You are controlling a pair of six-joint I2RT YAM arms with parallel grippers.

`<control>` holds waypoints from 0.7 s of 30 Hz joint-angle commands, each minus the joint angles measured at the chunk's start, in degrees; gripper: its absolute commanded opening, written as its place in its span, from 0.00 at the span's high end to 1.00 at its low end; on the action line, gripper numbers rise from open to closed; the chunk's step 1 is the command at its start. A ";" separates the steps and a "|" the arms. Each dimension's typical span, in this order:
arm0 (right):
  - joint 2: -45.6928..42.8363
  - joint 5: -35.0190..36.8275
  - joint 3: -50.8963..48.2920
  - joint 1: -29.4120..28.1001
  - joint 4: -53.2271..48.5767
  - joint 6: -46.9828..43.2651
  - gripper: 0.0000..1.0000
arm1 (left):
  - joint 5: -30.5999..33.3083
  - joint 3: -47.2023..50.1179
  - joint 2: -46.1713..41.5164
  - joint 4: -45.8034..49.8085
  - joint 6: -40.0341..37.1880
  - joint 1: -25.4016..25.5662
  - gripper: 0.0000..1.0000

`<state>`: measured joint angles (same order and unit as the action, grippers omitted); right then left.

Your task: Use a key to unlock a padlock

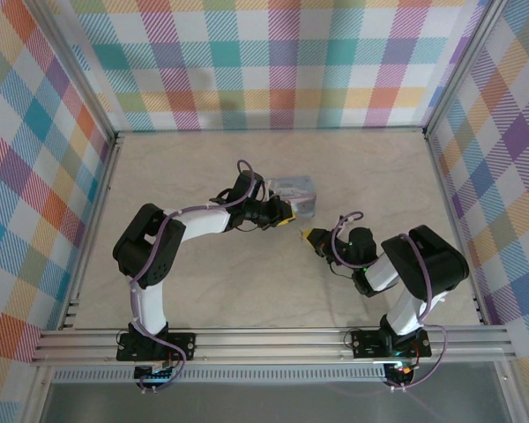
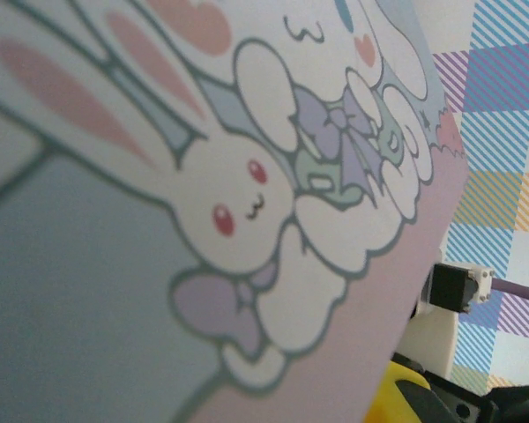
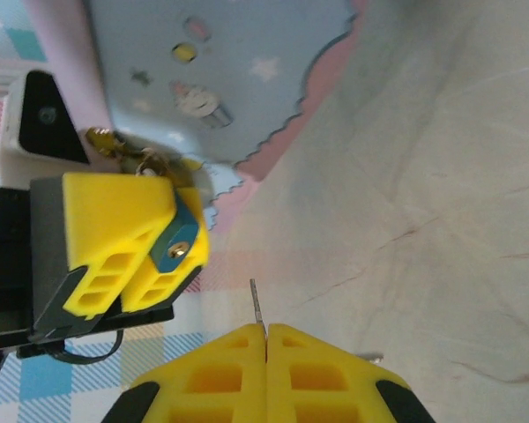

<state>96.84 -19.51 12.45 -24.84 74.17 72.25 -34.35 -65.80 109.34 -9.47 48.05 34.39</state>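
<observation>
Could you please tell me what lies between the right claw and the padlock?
The right wrist view shows the key poking from the right claw toward the padlock in the left claw, over bare tabletop.

Overhead wide; wrist views close (sharing tin (image 1: 298, 189)).

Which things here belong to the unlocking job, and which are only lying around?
Job: padlock, key, tin, left hand, right hand.
Only around: table, plaid walls.
</observation>
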 commanded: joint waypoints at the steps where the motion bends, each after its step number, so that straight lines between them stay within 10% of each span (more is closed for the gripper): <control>1: 0.20 1.55 1.61 -1.00 6.51 -0.27 1.00 | -2.03 -1.31 0.50 -0.54 0.81 -0.48 0.89; 21: 2.32 2.02 4.15 -1.74 6.51 -0.02 1.00 | -2.83 -0.86 0.94 -2.57 2.13 -0.64 0.89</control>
<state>98.37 -17.76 15.33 -26.02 77.17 72.25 -34.96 -65.80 109.36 -9.80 48.73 34.20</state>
